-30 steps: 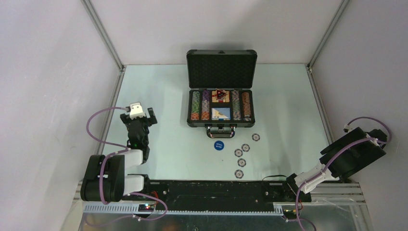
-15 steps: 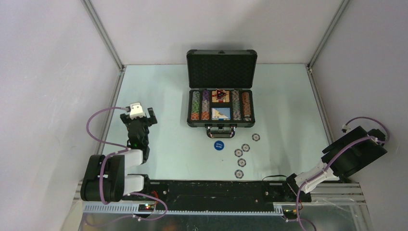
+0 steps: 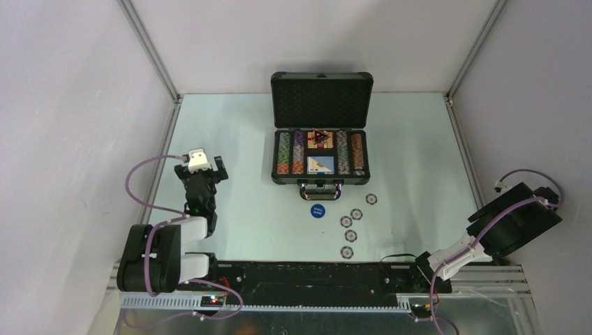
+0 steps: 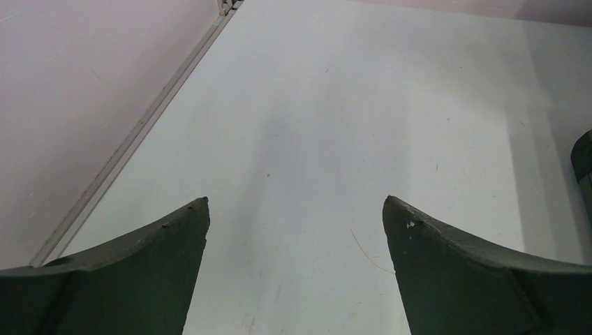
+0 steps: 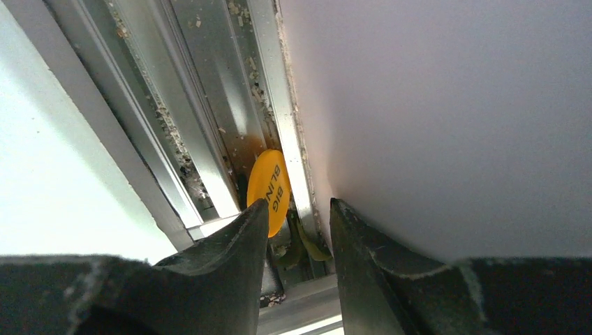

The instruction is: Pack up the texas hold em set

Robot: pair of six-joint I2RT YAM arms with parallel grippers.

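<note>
The dark grey briefcase (image 3: 320,180) lies open at the back centre, its lid (image 3: 321,101) upright. Rows of striped chips (image 3: 284,153), a card box (image 3: 320,165) and a dark triangular marker (image 3: 320,137) sit inside. In front of the case lie a blue button (image 3: 317,210) and several loose chips (image 3: 350,236). An orange button (image 5: 269,188) marked BIG BLIND rests in the metal rail by the right wall. My right gripper (image 5: 299,204) hangs just over it, jaws slightly apart, nothing between them. My left gripper (image 4: 296,199) stands open over bare table at the left.
The right arm (image 3: 513,223) is folded against the right wall (image 5: 454,105), above the metal rail (image 5: 216,91) at the table's edge. The left wall's rail (image 4: 132,139) runs close beside the left gripper. A dark edge of the case (image 4: 583,160) shows at that view's right.
The right arm has barely moved. The left arm, the case and the loose pieces have stayed put.
</note>
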